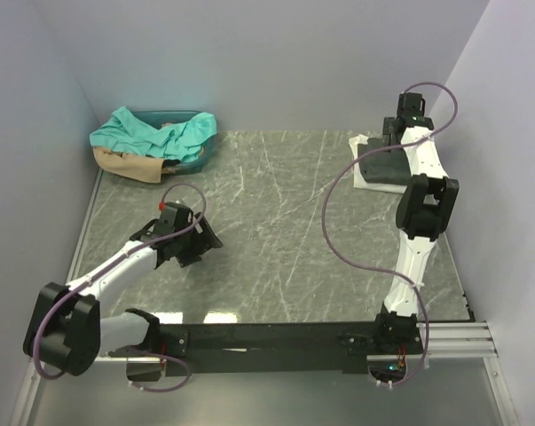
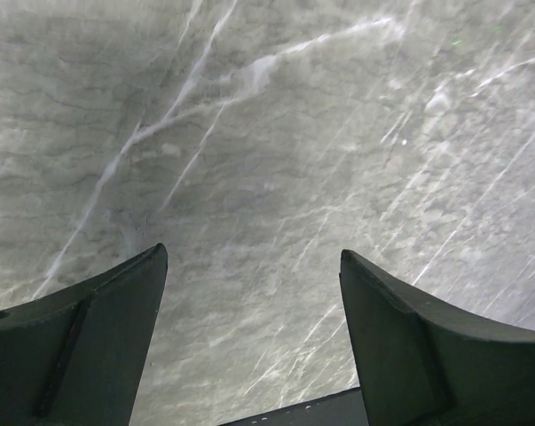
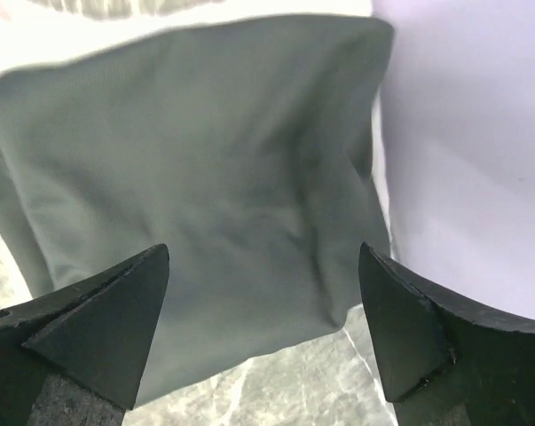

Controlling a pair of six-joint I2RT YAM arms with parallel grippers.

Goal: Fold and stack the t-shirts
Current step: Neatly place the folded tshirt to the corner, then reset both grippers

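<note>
While left jaws and right jaws gape, grey t-shirt (image 1: 384,166) folded atop white t-shirt (image 1: 363,185)

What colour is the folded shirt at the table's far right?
The folded shirt is dark charcoal grey, clearest in the right wrist view.

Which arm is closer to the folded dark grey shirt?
The right. The right gripper hangs open directly over the dark grey shirt at the far right of the table; the left gripper is open above bare tabletop, well to the shirt's left.
</note>
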